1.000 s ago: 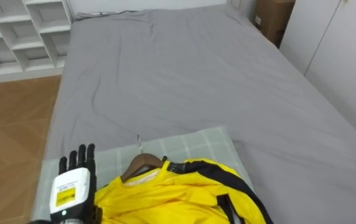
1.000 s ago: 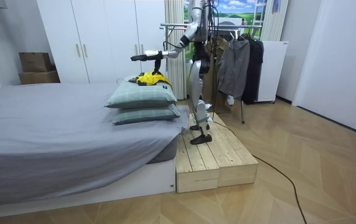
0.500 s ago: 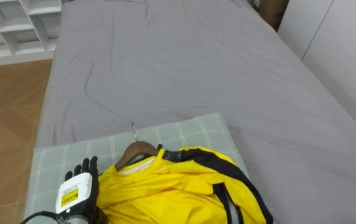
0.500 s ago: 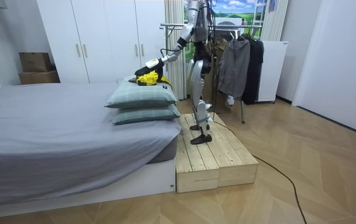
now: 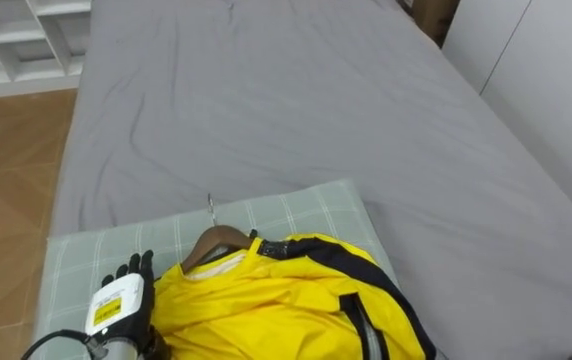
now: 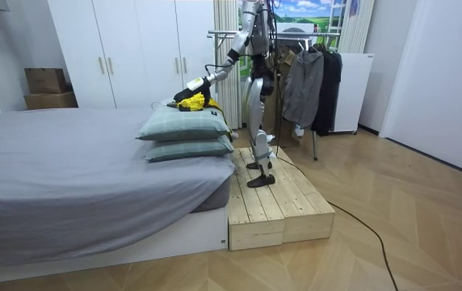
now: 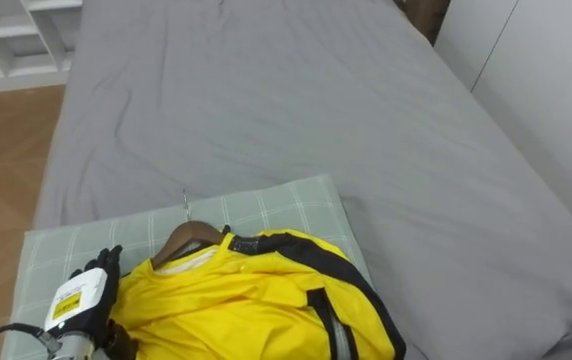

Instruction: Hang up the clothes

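One yellow jacket on hanger, hook pointing away; left robot hand grip unclear.

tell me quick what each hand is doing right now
left hand: at the edge of the yellow jacket, grip cannot be told
right hand: cannot be told

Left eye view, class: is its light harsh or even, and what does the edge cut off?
Left eye view: even light on the grey bed, no glare; the bottom edge cuts off the yellow jacket. Room view: likewise soft light.
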